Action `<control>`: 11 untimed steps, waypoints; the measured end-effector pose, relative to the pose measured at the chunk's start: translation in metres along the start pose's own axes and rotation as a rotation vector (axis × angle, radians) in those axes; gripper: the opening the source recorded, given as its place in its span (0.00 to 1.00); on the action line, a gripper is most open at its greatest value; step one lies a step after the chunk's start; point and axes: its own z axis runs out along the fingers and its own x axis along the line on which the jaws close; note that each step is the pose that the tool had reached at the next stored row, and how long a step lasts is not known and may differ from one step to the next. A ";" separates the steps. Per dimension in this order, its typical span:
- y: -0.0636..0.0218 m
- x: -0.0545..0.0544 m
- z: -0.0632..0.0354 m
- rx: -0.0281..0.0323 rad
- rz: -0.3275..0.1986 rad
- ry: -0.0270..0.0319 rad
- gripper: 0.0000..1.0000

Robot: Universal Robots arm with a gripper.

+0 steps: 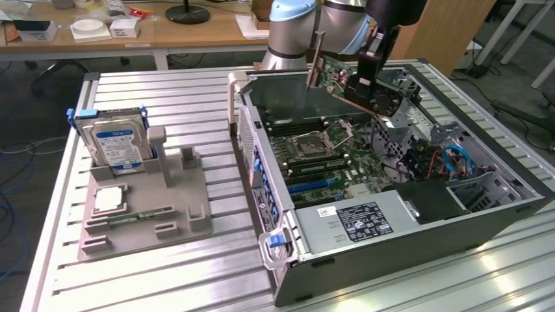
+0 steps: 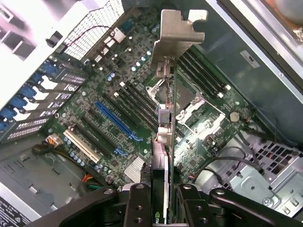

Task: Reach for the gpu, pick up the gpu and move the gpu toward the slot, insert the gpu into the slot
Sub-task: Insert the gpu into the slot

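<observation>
1. The step in hand, as I judge it, is carrying the card to its seat. The gpu hangs tilted in the upper middle of the exterior view, above the open computer case and well clear of the motherboard.
2. The gripper pinches the card. In the wrist view its 2 fingers press on the 2 faces of the gpu, which is seen edge-on with its metal bracket at the far end.
3. The likely target is the long blue slot, which in the exterior view sits at the frame's centre. A white connector lies beside it, so I cannot be sure which 1 is meant.
4. To do this well, level the card first, so its lower edge runs parallel to the slot, not angled as it is now.
5. Turn the bracket end toward the case's rear wall before descending. A bracket that lands on the board will stop the card from seating.
6. Travel above the processor socket and away from the cables at the exterior view's right — either could snag a tilted corner.
7. Come down straight and slowly, since a thin board held near its middle can pivot in the pinch.
</observation>
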 end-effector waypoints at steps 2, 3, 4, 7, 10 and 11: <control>-0.0001 0.000 0.0001 -0.0003 -0.017 -0.0004 0.27; -0.0001 0.000 0.0001 -0.0004 -0.025 -0.0005 0.27; -0.0001 0.000 0.0001 -0.0004 -0.034 -0.0007 0.27; -0.0001 0.000 0.0002 -0.0008 -0.062 -0.0012 0.27; -0.0001 0.000 0.0003 -0.0011 -0.087 -0.0017 0.27; -0.0001 0.000 0.0003 -0.0012 -0.095 -0.0019 0.27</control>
